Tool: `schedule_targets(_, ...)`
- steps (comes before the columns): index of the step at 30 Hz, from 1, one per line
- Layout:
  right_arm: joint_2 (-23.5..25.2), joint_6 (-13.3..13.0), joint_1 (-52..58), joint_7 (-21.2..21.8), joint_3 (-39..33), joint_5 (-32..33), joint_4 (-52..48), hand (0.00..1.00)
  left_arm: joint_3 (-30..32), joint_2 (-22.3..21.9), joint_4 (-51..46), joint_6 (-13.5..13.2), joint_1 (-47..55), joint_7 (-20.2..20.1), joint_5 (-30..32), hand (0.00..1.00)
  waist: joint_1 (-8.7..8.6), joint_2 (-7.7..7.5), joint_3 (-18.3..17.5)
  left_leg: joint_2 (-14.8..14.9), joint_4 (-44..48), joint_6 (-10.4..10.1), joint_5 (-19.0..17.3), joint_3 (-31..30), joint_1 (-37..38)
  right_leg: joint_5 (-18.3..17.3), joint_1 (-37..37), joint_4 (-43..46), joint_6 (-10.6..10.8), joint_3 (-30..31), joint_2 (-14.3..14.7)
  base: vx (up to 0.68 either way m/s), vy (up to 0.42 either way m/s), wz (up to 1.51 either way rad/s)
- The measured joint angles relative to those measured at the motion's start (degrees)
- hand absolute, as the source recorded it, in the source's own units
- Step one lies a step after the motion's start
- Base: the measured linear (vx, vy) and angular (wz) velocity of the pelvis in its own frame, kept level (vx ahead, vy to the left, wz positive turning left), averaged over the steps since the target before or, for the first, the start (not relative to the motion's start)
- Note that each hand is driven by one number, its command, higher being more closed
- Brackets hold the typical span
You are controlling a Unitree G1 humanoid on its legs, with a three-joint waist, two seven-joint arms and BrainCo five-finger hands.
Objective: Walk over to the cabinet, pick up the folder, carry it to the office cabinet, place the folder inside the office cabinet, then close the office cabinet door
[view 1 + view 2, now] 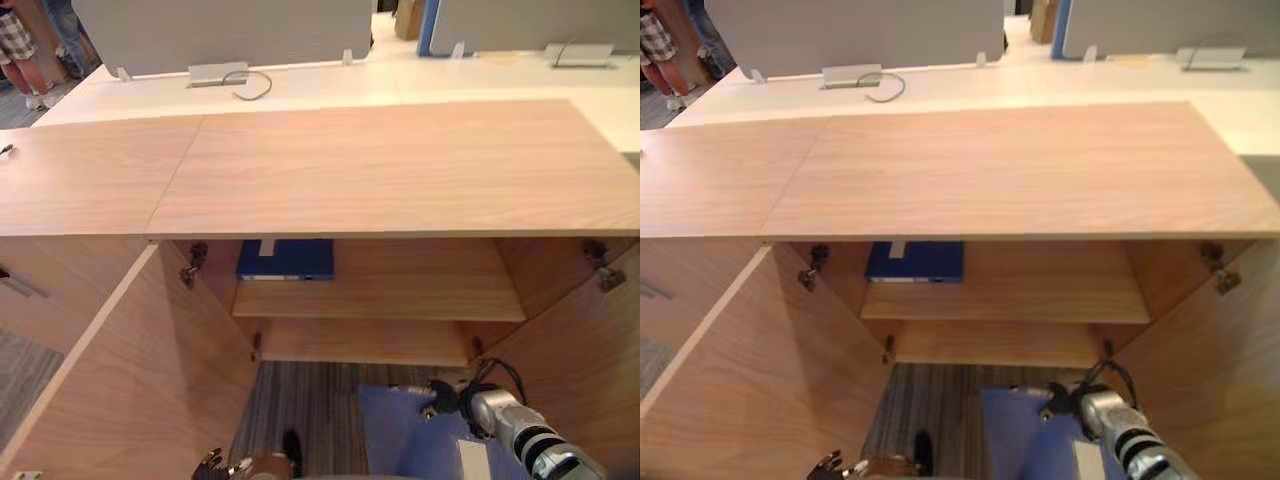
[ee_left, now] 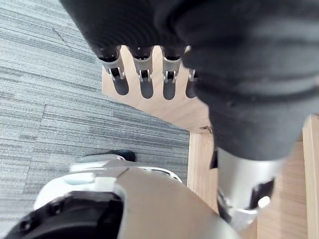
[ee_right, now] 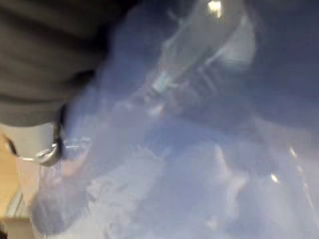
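Observation:
The office cabinet (image 1: 380, 170) stands before me with both doors swung out, the left door (image 1: 130, 380) and the right door (image 1: 590, 350). A dark blue folder (image 1: 286, 260) lies at the back left of its upper shelf (image 1: 400, 295). Low in front of the opening, my right hand (image 1: 445, 395) is shut on a translucent blue folder (image 1: 395, 430) with a white label; the same folder (image 3: 199, 174) lies right against that hand in the right wrist view. My left hand (image 1: 225, 466) hangs by the left door, and its fingers (image 2: 144, 74) are straight and hold nothing.
Behind the cabinet runs a white desk with grey partition screens and a socket box (image 1: 218, 74) with a cable. A person's legs (image 1: 20, 50) show at the far left. Grey striped carpet (image 1: 300, 400) lies between the open doors.

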Motion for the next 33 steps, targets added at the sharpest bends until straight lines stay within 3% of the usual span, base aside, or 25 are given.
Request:
schedule_targets(2,3.24,3.0,-4.22,-3.91,-9.81,11.86,0.74,1.0,1.01,-1.44,-0.21,-0.05,-0.13,0.57,-0.1,0.0,-0.05,2.67,3.28,2.32,9.36,1.1,-4.83,0.86,-4.61,-2.9,-4.37,7.32,0.4,1.52,-0.28,-0.03,0.16,-0.34)
schedule_targets(3,4.02,3.59,-5.86,-5.39,-12.0,14.95,0.61,1.0,1.34,-1.71,-0.26,-0.22,-0.24,0.93,-0.18,0.0,-0.04,3.1,4.53,2.85,11.44,1.45,-5.83,1.13,-5.31,-4.0,-5.65,10.02,0.5,2.07,-0.69,-0.06,0.159,-0.38)
schedule_targets(5,7.09,4.89,-9.71,-9.54,-18.27,30.06,-1.19,1.0,1.93,-2.13,-0.31,-0.42,-0.2,2.11,-1.19,0.0,0.28,2.88,6.98,4.03,18.92,1.89,-9.94,2.26,-8.77,-8.6,-11.79,21.48,0.98,3.44,-2.69,-0.09,0.111,-0.32)
schedule_targets(7,10.69,4.88,-10.68,-12.42,-21.41,37.79,-5.78,1.0,3.73,-2.97,-0.3,-0.36,0.16,2.43,-1.91,0.0,0.8,2.02,7.8,4.43,23.97,2.43,-12.91,3.77,-11.4,-12.06,-16.27,28.59,1.48,4.58,-4.62,-0.11,0.086,-0.37)
schedule_targets(12,14.51,4.59,-11.79,-14.64,-24.92,48.73,-15.92,1.0,7.07,-4.44,-3.19,-0.43,0.45,2.96,-2.47,0.0,1.25,0.55,9.03,5.01,32.98,3.84,-17.39,7.49,-18.84,-17.3,-27.53,40.84,2.82,9.11,-8.19,-0.08,0.066,-0.28)
schedule_targets(15,14.58,4.6,-11.91,-16.18,-28.99,52.4,-19.15,1.0,8.38,-4.77,-4.78,-0.46,0.56,2.98,-2.67,0.0,1.3,-0.34,10.42,5.56,34.79,4.33,-17.83,8.35,-21.63,-17.52,-31.01,42.91,2.81,9.79,-8.79,-0.01,0.02,-0.12)
schedule_targets(19,14.51,3.79,-13.23,-17.64,-35.67,62.28,-23.45,1.0,8.72,-4.39,-5.8,-0.54,0.71,2.93,-3.76,0.0,1.48,-1.62,11.5,5.92,36.91,4.88,-18.26,8.71,-25.7,-17.54,-35.55,45.47,2.78,9.29,-9.82,0.01,0.014,-0.02)
schedule_targets(24,14.55,-0.58,-19.87,-19.5,-41.45,83.67,-23.96,1.0,7.19,-3.68,-6.99,-0.46,0.29,2.93,-4.29,0.0,1.89,-1.75,12.98,5.68,40.51,5.22,-18.35,6.42,-32.17,-18.52,-40.24,49.48,2.8,7.42,-10.86,-0.01,0.015,0.22)
schedule_targets(27,15.68,-5.74,-25.24,-20.44,-44.24,97.58,-25.93,1.0,5.41,-3.17,-7.78,-0.43,0.3,3.58,-5.19,0.0,2.36,-1.64,13.63,4.6,42.06,5.56,-18.16,5.16,-34.84,-19.55,-42.05,52.03,2.86,6.64,-12.15,-0.03,0.009,0.3)
schedule_targets(29,15.93,-10.62,-31.13,-20.69,-47.13,107.98,-26.93,1.0,3.22,-2.54,-9.7,-0.38,0.38,4.38,-6.16,0.0,3.43,-1.51,14.28,4.31,43.37,5.71,-18.07,4.36,-37.16,-20.13,-43.86,53.87,2.82,6.32,-12.6,-0.04,0.008,0.18)
schedule_targets(32,14.56,-15.04,-40.33,-21.29,-49.7,117.86,-25.59,1.0,0.57,-1.77,-11.06,-0.31,0.53,4.68,-6.99,0.0,4.02,-0.93,14.96,3.91,45.05,6.3,-17.68,4.0,-41.19,-20.54,-47.79,56.43,2.75,6.45,-13.44,-0.04,0.019,0.16)
schedule_targets(33,11.72,-15.14,-43.53,-21.3,-49.57,119.96,-22.58,1.0,-0.38,-1.48,-11.49,-0.2,0.55,4.69,-6.99,0.0,4.47,-0.76,15.07,3.88,45.75,6.63,-17.48,3.99,-43.01,-20.56,-49.75,57.49,2.73,6.66,-13.61,-0.03,0.025,0.05)
